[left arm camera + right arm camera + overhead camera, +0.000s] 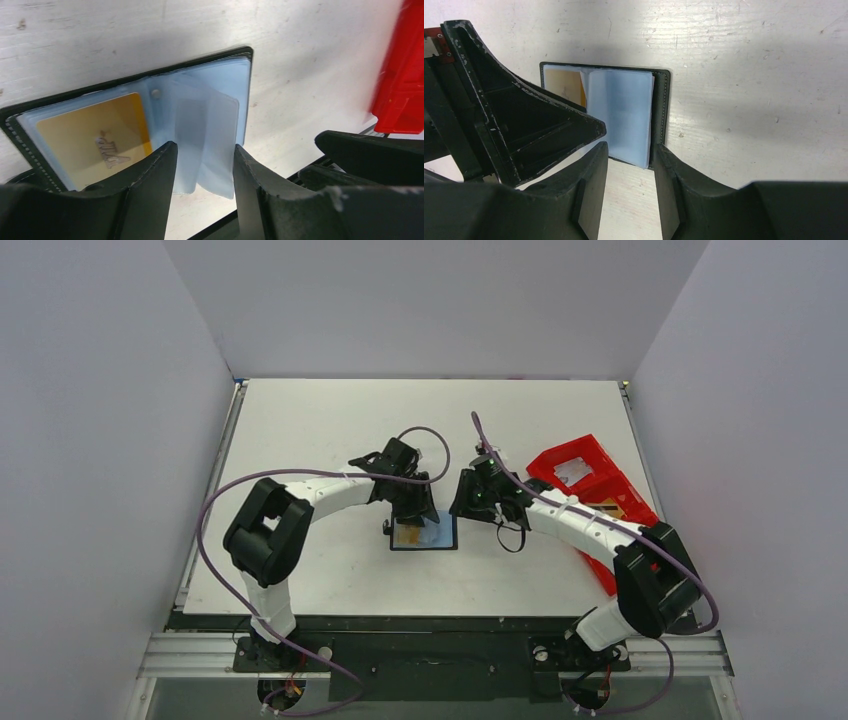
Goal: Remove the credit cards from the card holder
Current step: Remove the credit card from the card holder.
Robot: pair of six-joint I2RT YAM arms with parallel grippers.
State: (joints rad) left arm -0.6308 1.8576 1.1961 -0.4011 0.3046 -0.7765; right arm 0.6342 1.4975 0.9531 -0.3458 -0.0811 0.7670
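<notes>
Looked down first through the left gripper (205, 150) and found its fingers standing apart, clamped on nothing. Saw a loose fan of clear sleeves (207, 120) in the gap, just beyond the tips and not pinched. Found the right gripper (630, 149) parted too and empty, with bare table (749, 60) showing between its tips. Noted the lower corner of the sleeves right beside one of its fingers; could not tell whether touching.

Judged the step as the start of extraction proper: card holder (220, 75) already open, no card out yet. Reckoned the next move called for a thin, exact pinch on a card's free edge and a straight pull along its pocket. Reckoned also on the other gripper pinning the cover, since floppy sleeves would likely lift with the card.

Placed the card holder flat on the table, black cover down, blue-grey face up, directly under the left gripper and just beside the right one. Made out a gold card (95, 135) in a sleeve on one half, partly hidden by the left gripper's finger. Could not tell whether the fanned sleeves held further cards.

Farther off, spotted a red tray (590, 475) by the right arm, well apart from the holder.
</notes>
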